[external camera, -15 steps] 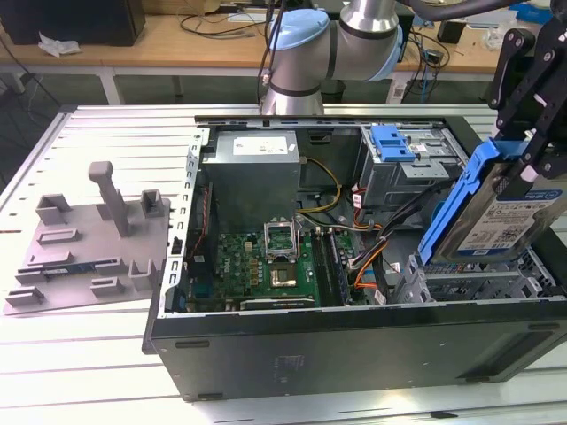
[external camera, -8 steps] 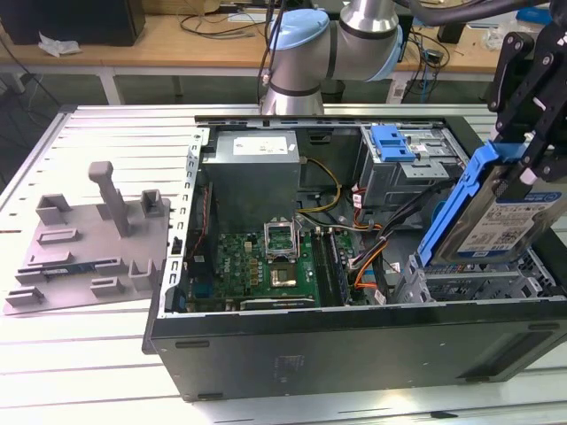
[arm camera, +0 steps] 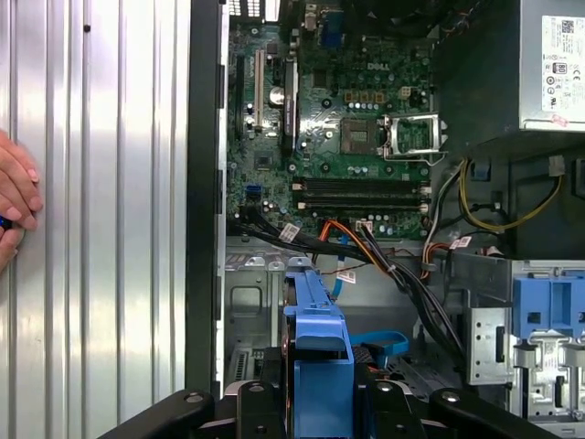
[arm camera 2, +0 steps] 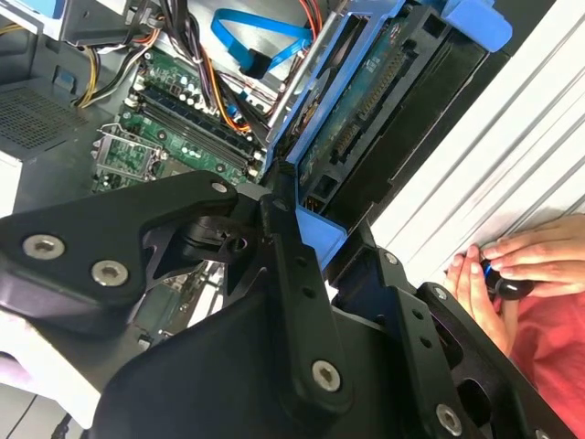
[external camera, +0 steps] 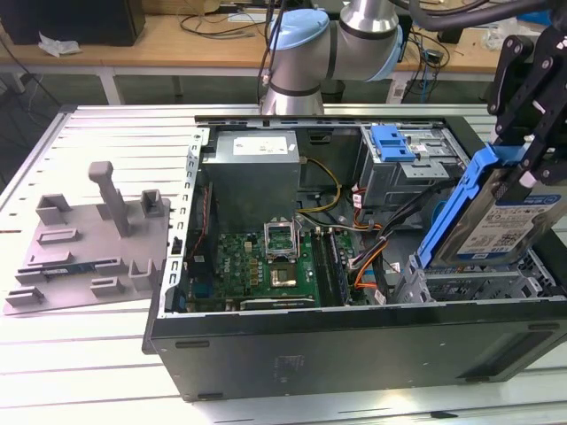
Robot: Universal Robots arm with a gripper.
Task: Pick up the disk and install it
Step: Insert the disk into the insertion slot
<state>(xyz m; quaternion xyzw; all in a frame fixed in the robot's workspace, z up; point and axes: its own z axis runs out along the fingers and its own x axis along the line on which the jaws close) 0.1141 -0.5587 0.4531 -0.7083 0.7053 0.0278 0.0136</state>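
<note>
One disk point(external camera: 507, 232) sits clamped tight in my gripper point(external camera: 530, 165), tilted, long axis sloping down toward the drive bay point(external camera: 478, 285) I see just below it.

A wooden workbench point(external camera: 177, 42) stands behind the slatted metal table point(external camera: 80, 359).

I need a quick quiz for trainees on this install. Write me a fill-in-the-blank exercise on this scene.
1. The plastic bracket framing the disk is ___.
2. The disk is held tilted by the ___.
3. The grey tray lies on the table, on the exterior view's ___ of the computer case.
4. In the first wrist view, a person's ___ rests on the table.
Missing words: blue; jaws; left; hand.
</note>
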